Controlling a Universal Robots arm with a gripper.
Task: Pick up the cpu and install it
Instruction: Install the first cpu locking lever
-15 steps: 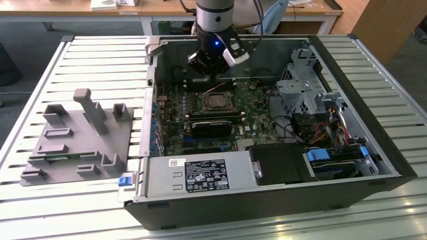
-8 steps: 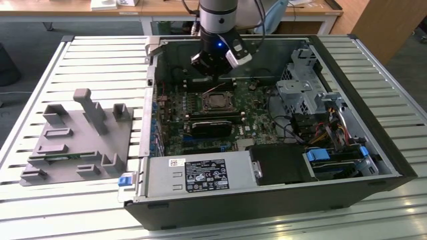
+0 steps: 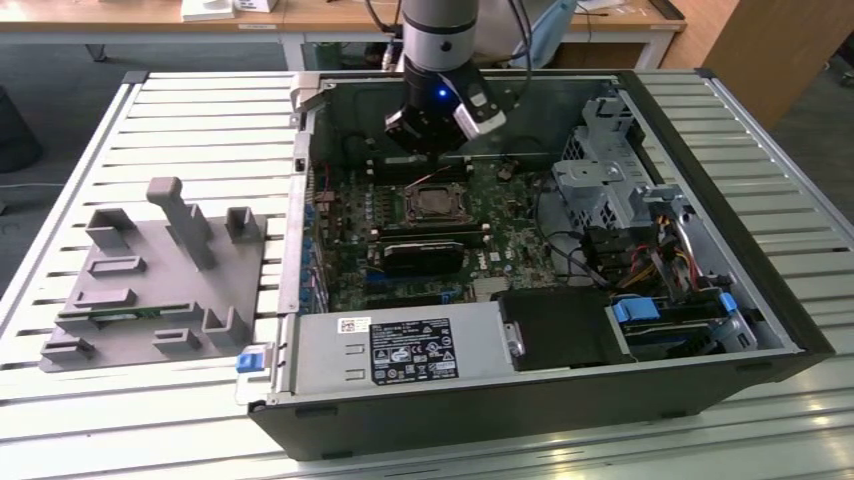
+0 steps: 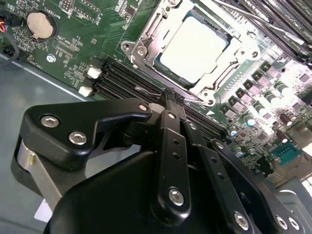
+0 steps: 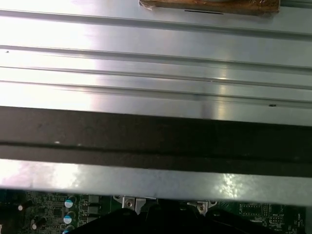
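The cpu (image 4: 195, 45) is a flat square chip with a bright silver top, lying in the motherboard socket inside its metal frame (image 4: 146, 36). In the exterior view the cpu (image 3: 430, 205) sits in the middle of the board inside the open computer case. My gripper (image 3: 430, 135) hangs above the board, just beyond the socket toward the case's far wall. In the second wrist view my gripper (image 4: 171, 93) has its black fingers (image 4: 168, 114) brought together with nothing between them, their tips over the memory slots (image 4: 122, 80) beside the socket.
The case (image 3: 534, 400) lies open on a slatted metal table (image 3: 174, 120). A grey fixture plate (image 3: 147, 290) with upright blocks lies at the exterior view's left. A power supply (image 3: 400, 350), drive cage (image 3: 601, 180) and cables (image 3: 627, 260) crowd the case. A coin battery (image 4: 39, 24) sits on the board.
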